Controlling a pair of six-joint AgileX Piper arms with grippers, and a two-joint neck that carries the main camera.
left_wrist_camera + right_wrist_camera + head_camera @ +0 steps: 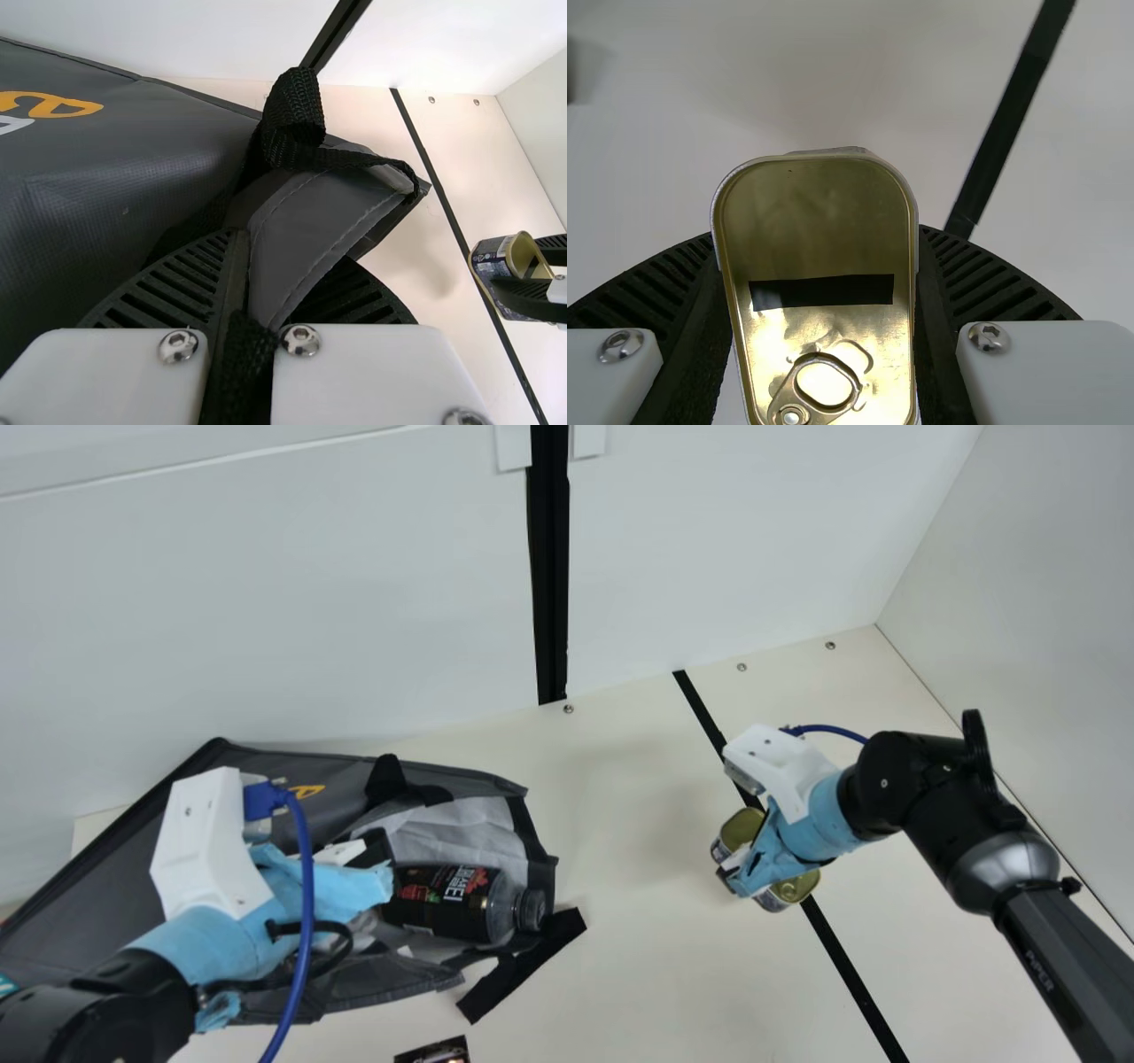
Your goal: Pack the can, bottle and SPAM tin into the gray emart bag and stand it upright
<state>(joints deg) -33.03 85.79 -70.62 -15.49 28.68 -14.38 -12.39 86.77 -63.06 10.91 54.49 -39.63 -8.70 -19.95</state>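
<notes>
The left end effector is seen at the mouth of the gray emart bag, closed on a fold of its gray fabric, which is pinched between the two ribbed fingers in the left wrist view. The bag is laid down on the worktop, its mouth turned toward the right end effector.

Just beside the left end effector, on the side toward the right one, the bottle is lying on its side in the bag's mouth. Its neck is pointed away from the left end effector, and pale lining is exposed behind it. A black webbing loop is raised just beyond the left fingertips. Past the bottle's neck, a flat black strap is stretched outward from the bag's edge.

The SPAM tin is gripped by the right end effector, with one ribbed finger against each side. Its gold lid, fitted with a pull ring and crossed by a short dark strip, is faced toward the wrist camera. The tin is held well apart from the bag, by the long black line on the worktop; whether the surface is touched by it cannot be told.

A dark printed item is cut off by the main view's bottom edge, on the near side of the left end effector; whether it is the can cannot be told.
</notes>
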